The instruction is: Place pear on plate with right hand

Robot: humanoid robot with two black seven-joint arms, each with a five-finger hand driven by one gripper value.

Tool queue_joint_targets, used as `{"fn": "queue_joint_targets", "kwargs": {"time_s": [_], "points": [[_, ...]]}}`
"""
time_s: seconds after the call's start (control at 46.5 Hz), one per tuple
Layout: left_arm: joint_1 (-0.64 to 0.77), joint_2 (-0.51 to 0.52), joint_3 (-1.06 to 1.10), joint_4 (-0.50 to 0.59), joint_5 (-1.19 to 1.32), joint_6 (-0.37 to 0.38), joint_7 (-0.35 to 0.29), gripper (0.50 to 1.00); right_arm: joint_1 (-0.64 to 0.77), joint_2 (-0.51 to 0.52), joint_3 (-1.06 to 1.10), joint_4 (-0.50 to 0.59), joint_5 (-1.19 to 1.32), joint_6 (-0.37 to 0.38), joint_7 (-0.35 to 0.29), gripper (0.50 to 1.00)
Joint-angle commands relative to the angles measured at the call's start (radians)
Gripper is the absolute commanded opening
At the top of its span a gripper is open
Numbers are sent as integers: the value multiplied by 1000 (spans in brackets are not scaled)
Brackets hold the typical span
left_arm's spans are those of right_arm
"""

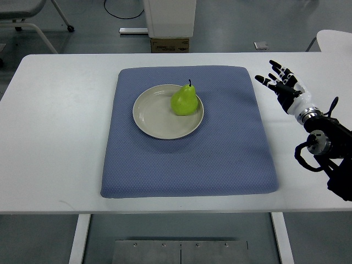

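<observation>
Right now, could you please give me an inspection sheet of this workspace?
Surface: white table, blue mat lying flat on it.
Job's things: pear on the plate, toward its right side.
Clutter: nothing seen.
Hands: right hand open, holding nothing, right of the mat; left not in view.
Cables: black loop at the right wrist; floor cable.
Surroundings: chair, cardboard box.

Top view: looking down steeply from the robot's side, facing the white table.
Framing: centring roughly on the plate.
Nearness: seemingly sitting fairly close.
</observation>
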Motion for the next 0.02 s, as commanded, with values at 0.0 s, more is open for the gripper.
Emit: {"fn": "queue_joint_targets", "kwargs": {"time_s": [0.0], "points": [[0, 0, -1, 0, 0, 0, 0, 1000, -3, 2, 49, 1, 0, -1, 4, 1000]]}}
